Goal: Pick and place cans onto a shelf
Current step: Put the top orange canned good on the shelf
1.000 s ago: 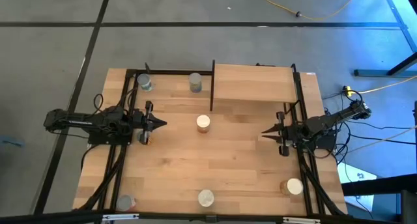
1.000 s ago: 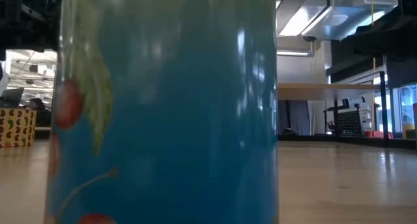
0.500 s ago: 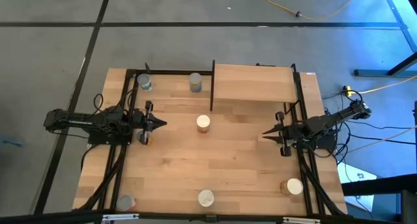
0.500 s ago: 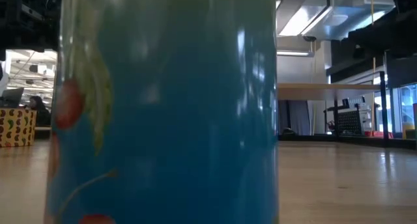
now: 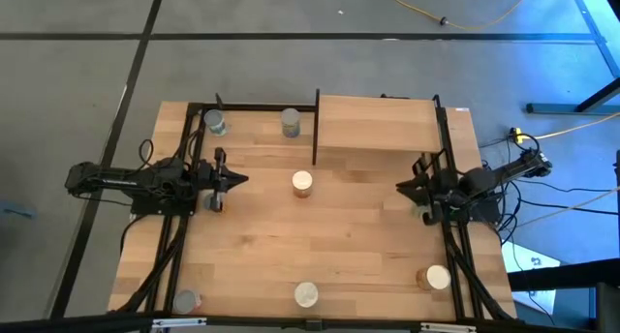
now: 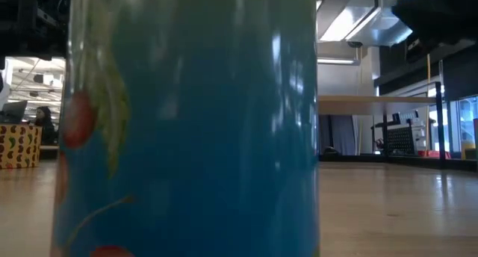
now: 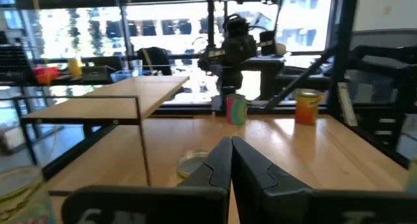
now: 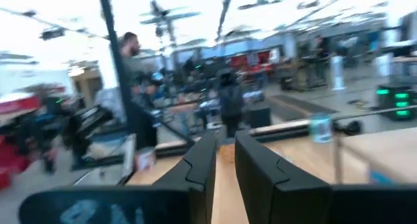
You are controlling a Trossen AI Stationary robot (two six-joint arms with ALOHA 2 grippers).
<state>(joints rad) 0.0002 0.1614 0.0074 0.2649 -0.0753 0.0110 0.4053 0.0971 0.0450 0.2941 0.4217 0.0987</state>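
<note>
**Both arms hover empty, eight cans out on the bench, shelf bare**

Looking down from above: the left gripper hangs over the left side of the bench, fingers pressed together with nothing between them. Its wrist view confirms it, the two dark fingers meeting at the tips. Across the way, the right gripper sits just below the shelf, near its front right post. In the right wrist view its fingers show a narrow gap, holding nothing.

Where are the cans? None on the shelf. The orange can stands alone mid-bench, between the two arms, and another is partly hidden under each gripper. A yellow-green can and a grey-blue can stand at the far edge, left of the shelf. Three more line the near edge: a grey can, a pale-lidded can and an orange-sided can. The low view is nearly filled by one can's blue label.

How will they handle? These look rigid and smooth-walled, probably light, so slippery under a weak pinch and easy to tip. I'd say the fingers should close across the middle of the side wall, keeping the can upright.
</note>
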